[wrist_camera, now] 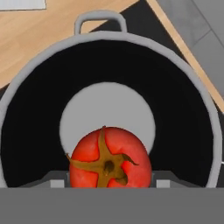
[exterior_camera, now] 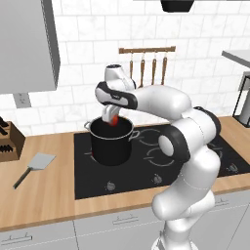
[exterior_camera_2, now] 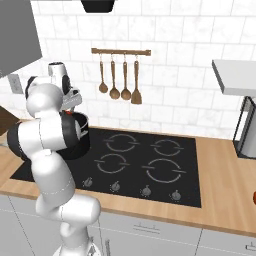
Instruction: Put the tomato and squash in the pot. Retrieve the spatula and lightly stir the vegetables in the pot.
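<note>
The gripper (exterior_camera: pixel 112 118) hangs just above the open mouth of the pot (exterior_camera: pixel 112 141), its jaws clamped on the tomato (exterior_camera: pixel 114 120), which sits between them with its stem side facing the hand camera. Straight beyond the jaws lies the pot's pale bottom, bare as far as the hand view shows, so by my reading nothing has gone in yet. The first vegetable is poised for release (not yet let go). The squash I cannot find. The spatula (exterior_camera: pixel 35 166) lies flat on the table, well off to one side of the jaws, untouched; fetching it and stirring remain.
</note>
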